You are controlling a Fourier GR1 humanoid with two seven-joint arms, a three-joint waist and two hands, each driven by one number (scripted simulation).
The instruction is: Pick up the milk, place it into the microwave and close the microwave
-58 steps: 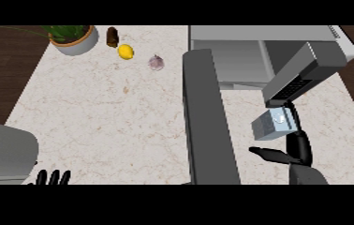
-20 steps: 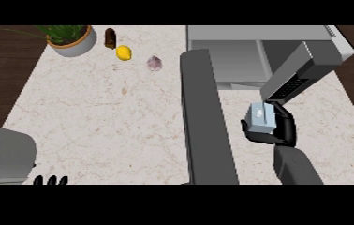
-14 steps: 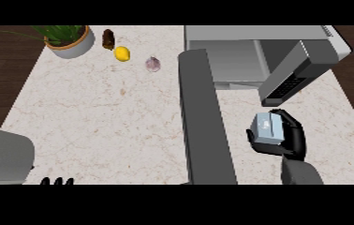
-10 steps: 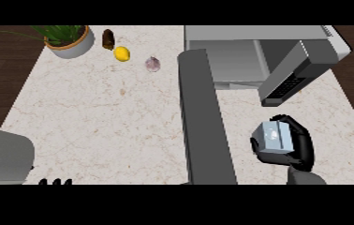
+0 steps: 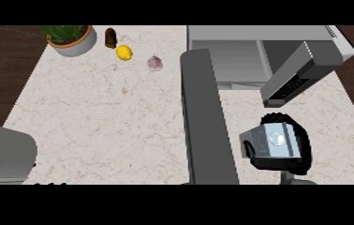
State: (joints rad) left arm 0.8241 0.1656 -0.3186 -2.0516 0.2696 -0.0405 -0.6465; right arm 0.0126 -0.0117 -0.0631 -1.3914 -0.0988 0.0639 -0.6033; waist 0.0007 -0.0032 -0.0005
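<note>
The right robot hand [image 5: 294, 146] has its black fingers curled round the milk [image 5: 274, 142], a small grey carton held above the worktop [image 5: 104, 111] near the view's lower right; the fingers cover the carton's far and right sides, so its pale top face with a round cap and its darker left end show. The forearm below the hand is cut off by the lower edge. Of the left robot hand [image 5: 47, 183] only dark fingertips poke up at the lower left edge, too little to tell whether it is spread or curled. The microwave [image 5: 242, 55] sits at the upper right with its door [image 5: 206, 121] swung wide open, the door seen edge-on as a long grey slab running down the middle of the view and hiding the worktop beneath it; the milk is just right of that slab, outside the cavity. A slanted grey panel [image 5: 297, 76] with dark buttons stands just above the hand. A grey object [image 5: 15, 153] at the left edge is cut off. The worktop is pale speckled stone, with dark wood along its left side. At its far left corner stand a potted plant [image 5: 69, 39], a brown bottle [image 5: 110, 37], a lemon [image 5: 124, 52] and a garlic bulb [image 5: 154, 63].
</note>
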